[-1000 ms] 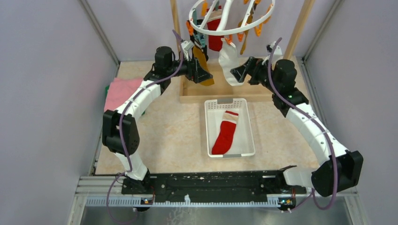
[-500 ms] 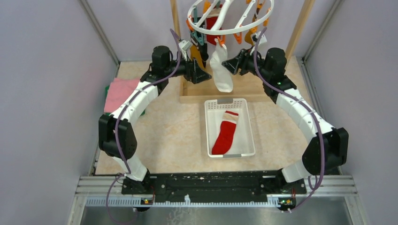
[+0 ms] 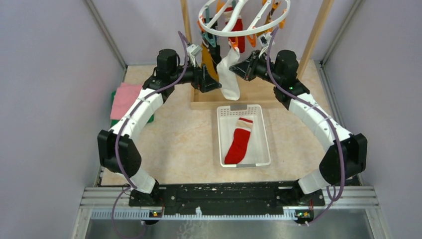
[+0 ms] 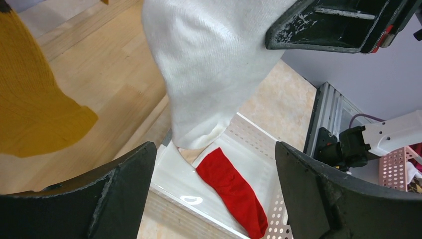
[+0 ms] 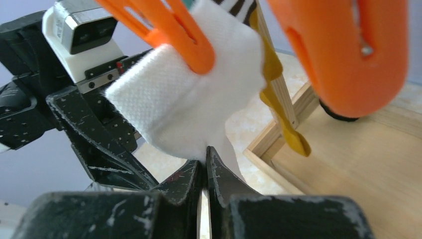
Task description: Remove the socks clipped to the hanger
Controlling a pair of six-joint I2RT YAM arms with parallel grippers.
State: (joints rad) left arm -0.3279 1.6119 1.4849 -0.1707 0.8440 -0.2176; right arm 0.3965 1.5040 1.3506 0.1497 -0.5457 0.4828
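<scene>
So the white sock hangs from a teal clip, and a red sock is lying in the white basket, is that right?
Not quite. The clip holding the white sock is orange, not teal; the right wrist view shows it. The red sock is lying in the white basket.

Basket (image 3: 263,137): white, slotted, long side running front to back, mid-table
Frame (image 3: 256,92): bare wood, its flat base just behind the basket, two uprights rising out of view
Cloths: a pink one (image 3: 124,99) folded over a green one (image 3: 115,121), by the left wall
Table (image 3: 184,144): beige, speckled
Walls (image 3: 50,99): pale lilac, closing three sides
Rail (image 3: 99,196): ribbed metal along the near edge
</scene>
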